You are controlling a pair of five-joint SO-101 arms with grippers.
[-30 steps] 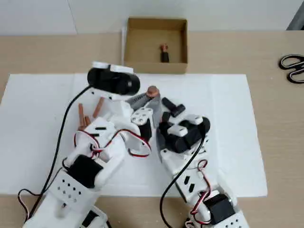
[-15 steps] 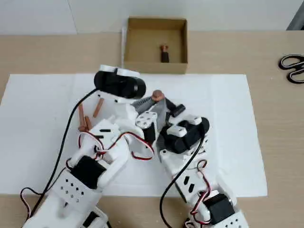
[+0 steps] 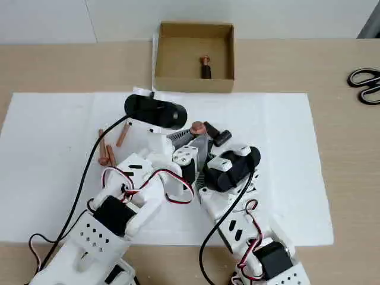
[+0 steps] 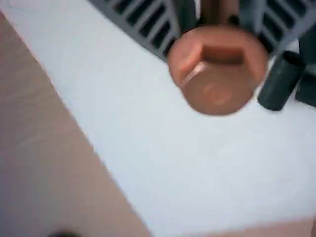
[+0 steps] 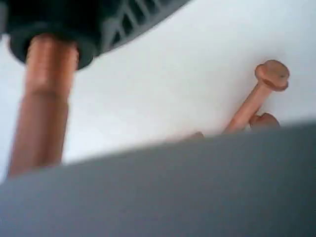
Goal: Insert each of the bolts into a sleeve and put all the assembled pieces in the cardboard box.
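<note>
**Held item.** Copper bolt (image 4: 217,71), head up, shank gripped just under the head by the closed fingers (image 4: 143,19) of the left gripper (image 4: 212,17), above the middle of the white paper sheet (image 3: 53,178).

**Right gripper** (image 3: 208,154). Just beside the bolt, tucked under its own wrist; its grip cannot be told. In its wrist view the shank (image 5: 42,98) emerges from a dark collar. Whether that collar is a sleeve cannot be told.

**Loose stock.** Black sleeve (image 4: 280,81) on the sheet just beside the bolt head. Spare bolts (image 3: 105,148) lie near the left arm's black cable (image 3: 80,178).

**Done.** One assembled piece (image 3: 205,66) lies in the cardboard box (image 3: 163,56), beyond the sheet's far edge.

**Hazards.**
- The narrow grip under the head may let the bolt tilt, so the shank jams at a sleeve mouth.
- The two wrists are crowded together, and a small correction could bring them into contact.
- The loose sleeve may get knocked and roll.
- The cable may drag the spare bolts.

**Surroundings.** Scissors (image 3: 365,84) on the bench (image 3: 47,65), well apart. Nothing stands between the bolt and the box.
</note>
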